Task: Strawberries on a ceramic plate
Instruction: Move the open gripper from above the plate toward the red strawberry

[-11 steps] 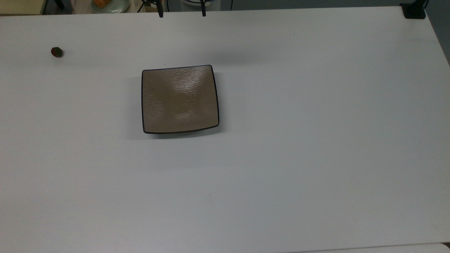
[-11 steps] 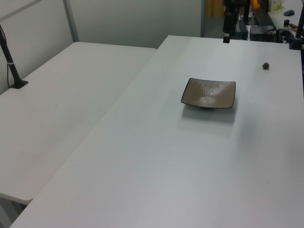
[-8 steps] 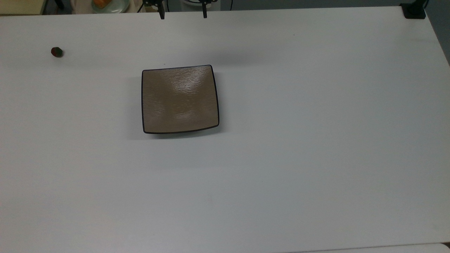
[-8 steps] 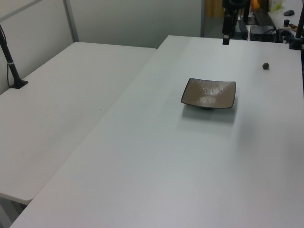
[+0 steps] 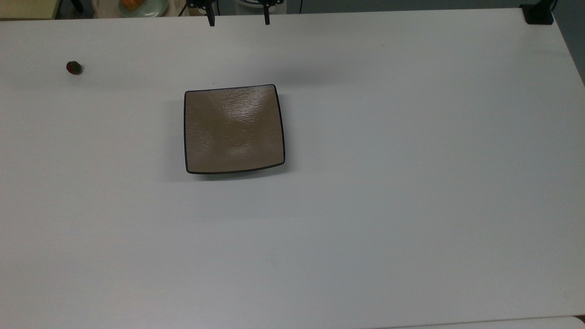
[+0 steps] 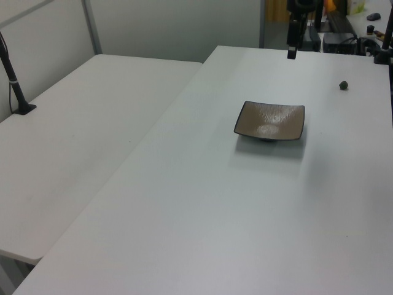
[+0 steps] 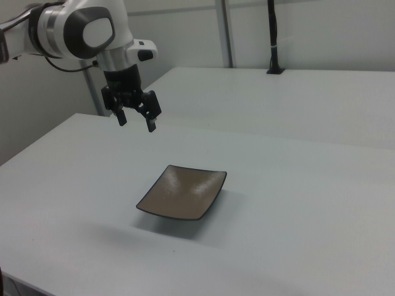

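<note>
Nearby, I see bare worktop (image 5: 365,205) between strawberry (image 5: 73,67) and empty ceramic plate (image 5: 233,129); hand (image 7: 136,120) spread, holding nothing.

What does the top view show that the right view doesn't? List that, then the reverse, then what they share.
The top view adds: the strawberry lying on the white table far toward the top view's left, apart from the plate; a pale dish with orange food past the table's far edge; a black clamp at the top view's upper right corner.

The right view adds: the white arm, a second table behind, and a black post.

Shared: the square tan-brown plate, bare, the white table, and the open pincer above the table's far edge, holding nothing.
</note>
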{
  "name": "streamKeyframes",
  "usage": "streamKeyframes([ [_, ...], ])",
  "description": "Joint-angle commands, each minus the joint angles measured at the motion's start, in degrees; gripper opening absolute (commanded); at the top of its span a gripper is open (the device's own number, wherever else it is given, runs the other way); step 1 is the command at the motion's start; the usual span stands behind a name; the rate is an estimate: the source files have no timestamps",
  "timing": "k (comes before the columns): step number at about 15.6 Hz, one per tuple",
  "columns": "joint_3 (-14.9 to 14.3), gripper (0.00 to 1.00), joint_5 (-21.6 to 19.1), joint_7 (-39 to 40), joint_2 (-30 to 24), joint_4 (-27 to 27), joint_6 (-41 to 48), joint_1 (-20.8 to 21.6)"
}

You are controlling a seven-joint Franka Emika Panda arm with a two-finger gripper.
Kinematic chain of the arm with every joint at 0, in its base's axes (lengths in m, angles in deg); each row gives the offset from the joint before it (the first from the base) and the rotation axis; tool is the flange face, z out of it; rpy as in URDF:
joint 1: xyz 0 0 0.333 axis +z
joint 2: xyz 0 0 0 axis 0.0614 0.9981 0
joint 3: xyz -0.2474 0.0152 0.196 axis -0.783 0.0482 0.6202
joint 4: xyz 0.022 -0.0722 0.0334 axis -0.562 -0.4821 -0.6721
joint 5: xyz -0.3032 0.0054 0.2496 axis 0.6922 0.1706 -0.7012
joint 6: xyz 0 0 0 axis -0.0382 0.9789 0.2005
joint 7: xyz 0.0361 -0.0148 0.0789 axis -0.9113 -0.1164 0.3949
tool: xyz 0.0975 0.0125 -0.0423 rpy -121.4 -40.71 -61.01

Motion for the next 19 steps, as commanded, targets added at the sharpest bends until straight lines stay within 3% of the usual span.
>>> streamKeyframes([
  [1, -0.48, 1.0, 0.06, 0.95, -0.1, -0.59, -0.66, 0.52],
  [4, -0.48, 1.0, 0.24, 8.3, -0.1, -0.86, -0.75, 0.34],
  [8, -0.48, 1.0, 0.24, 26.83, 0.08, -0.95, -0.4, -1.94],
  [11, -0.48, 1.0, 0.5, 35.82, -0.18, -1.48, 0.04, -3.0],
  [15, -0.57, 1.0, 2.78, 42.07, -0.18, -1.48, 0.92, -4.22],
  [19, -0.57, 1.0, 3.14, 43.22, 0.78, -1.48, 0.83, -10.01],
])
